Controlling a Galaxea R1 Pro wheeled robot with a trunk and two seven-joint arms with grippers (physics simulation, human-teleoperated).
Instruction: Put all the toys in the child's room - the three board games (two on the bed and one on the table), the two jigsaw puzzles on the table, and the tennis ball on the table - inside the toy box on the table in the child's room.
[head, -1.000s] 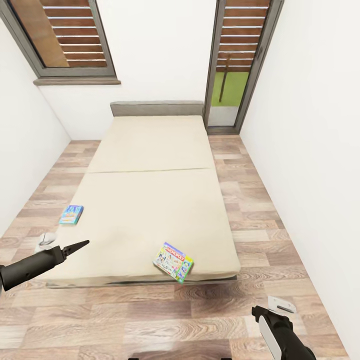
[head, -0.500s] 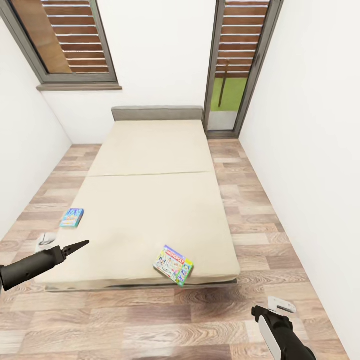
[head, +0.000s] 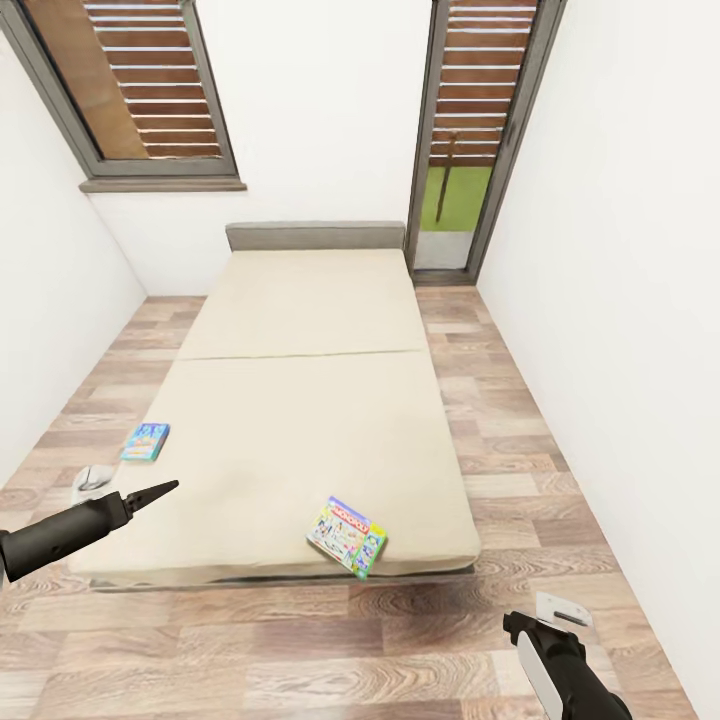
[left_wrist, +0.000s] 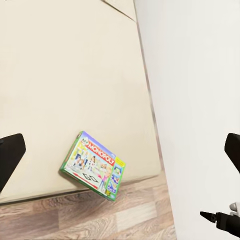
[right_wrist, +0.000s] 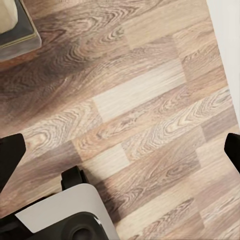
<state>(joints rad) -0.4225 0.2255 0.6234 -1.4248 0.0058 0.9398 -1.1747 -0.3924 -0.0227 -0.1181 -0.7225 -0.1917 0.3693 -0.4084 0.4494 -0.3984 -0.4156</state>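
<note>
Green-edged board game (head: 347, 536) lies flat on the bed (head: 300, 400) at the near foot edge, one corner just over the edge, between the two arms and closer to the right jaws' side; "Monopoly" lettering readable in the left wrist view (left_wrist: 93, 165), where it sits between the two dark fingertips, well ahead of them. Blue board game (head: 146, 441) is on the bed at its left edge, ahead of the left gripper (head: 160, 490) and apart from it. Left gripper hangs over the bed's near left corner, tip reads as a closed point in the head view, but the wrist view has fingertips at both frame edges, so the jaws stand wide apart, nothing held. Right gripper (head: 556, 612) sits low over bare floor off the bed's near right corner; right wrist view has its fingertips (right_wrist: 10, 155) at opposite frame edges, so wide apart too, nothing between them but planks. Small pale object (head: 92, 478) near the blue box is part of the left gripper. Slatted window (head: 140, 90) and narrow glass door (head: 470, 140) on the white far wall.
</note>
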